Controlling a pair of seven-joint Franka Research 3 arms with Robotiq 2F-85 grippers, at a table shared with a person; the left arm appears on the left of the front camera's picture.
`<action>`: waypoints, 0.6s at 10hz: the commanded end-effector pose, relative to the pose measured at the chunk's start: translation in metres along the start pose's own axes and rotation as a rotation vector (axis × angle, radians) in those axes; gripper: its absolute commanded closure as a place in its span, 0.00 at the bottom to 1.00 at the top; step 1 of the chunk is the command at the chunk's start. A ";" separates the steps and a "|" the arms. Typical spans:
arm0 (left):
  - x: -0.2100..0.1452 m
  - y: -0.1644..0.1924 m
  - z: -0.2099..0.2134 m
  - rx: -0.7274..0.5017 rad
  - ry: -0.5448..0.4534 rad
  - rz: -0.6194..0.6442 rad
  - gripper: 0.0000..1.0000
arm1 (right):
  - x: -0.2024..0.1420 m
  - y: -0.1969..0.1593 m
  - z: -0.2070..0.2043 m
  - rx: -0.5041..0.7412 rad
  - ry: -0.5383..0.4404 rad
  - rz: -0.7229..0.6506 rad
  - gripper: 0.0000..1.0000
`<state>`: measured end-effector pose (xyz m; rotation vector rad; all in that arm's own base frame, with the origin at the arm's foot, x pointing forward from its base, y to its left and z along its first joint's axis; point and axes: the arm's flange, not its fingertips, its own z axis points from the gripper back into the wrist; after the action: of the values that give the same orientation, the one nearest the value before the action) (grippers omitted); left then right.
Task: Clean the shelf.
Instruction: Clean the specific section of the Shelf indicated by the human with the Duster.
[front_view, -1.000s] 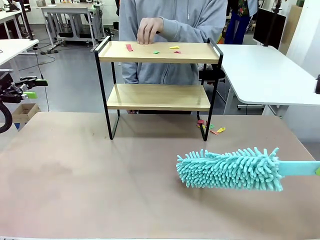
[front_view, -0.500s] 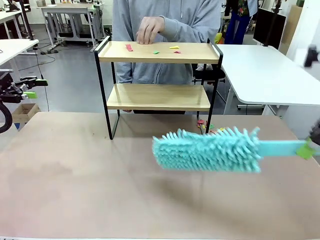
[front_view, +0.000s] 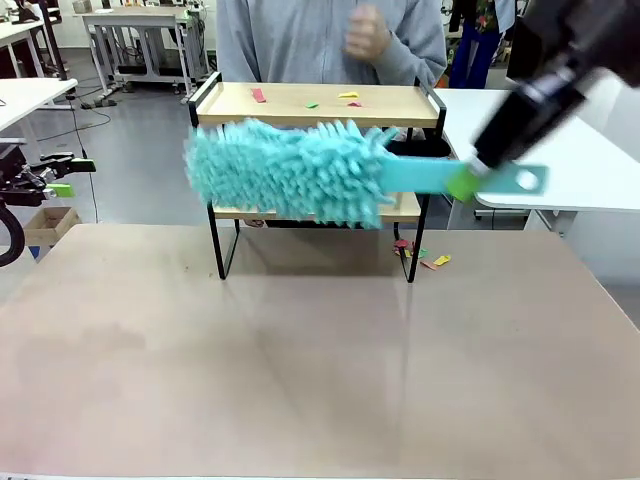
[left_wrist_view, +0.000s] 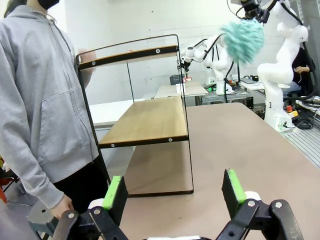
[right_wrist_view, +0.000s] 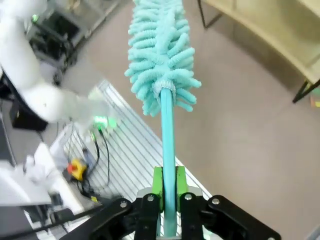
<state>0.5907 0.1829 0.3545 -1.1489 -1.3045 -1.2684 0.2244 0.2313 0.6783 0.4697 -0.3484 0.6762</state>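
Observation:
The shelf (front_view: 400, 105) stands at the table's far side; red, green and yellow scraps (front_view: 312, 103) lie on its top board. A teal fluffy duster (front_view: 290, 170) hangs in the air in front of the shelf, its head covering most of the lower board. My right gripper (front_view: 463, 183) is shut on the duster's handle (right_wrist_view: 167, 145), as the right wrist view confirms with the gripper (right_wrist_view: 169, 187) clamped round it. My left gripper (front_view: 68, 175) is off the table's left edge, open and holding nothing. In the left wrist view the gripper (left_wrist_view: 175, 192) faces the shelf (left_wrist_view: 150, 120) end-on.
A person in a grey hoodie (front_view: 300, 40) stands behind the shelf with one hand (front_view: 368, 35) raised at chest height. More coloured scraps (front_view: 425, 258) lie on the table by the shelf's right leg. A white table (front_view: 540, 150) stands at the right.
The right arm has lifted the duster from low over the table's right side up and left to in front of the shelf. The person's hand left the top board.

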 end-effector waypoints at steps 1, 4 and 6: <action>0.002 -0.002 -0.001 -0.004 0.007 -0.012 0.00 | 0.030 0.013 -0.013 -0.040 -0.108 -0.150 0.87; 0.002 -0.002 -0.001 -0.004 0.007 -0.012 0.00 | 0.028 0.014 -0.010 -0.022 -0.091 -0.122 0.87; 0.002 -0.002 -0.001 -0.004 0.007 -0.012 0.00 | 0.028 0.014 -0.010 -0.022 -0.091 -0.122 0.87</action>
<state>0.5907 0.1830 0.3544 -1.1490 -1.3045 -1.2682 0.2411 0.2684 0.6848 0.5057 -0.4045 0.5169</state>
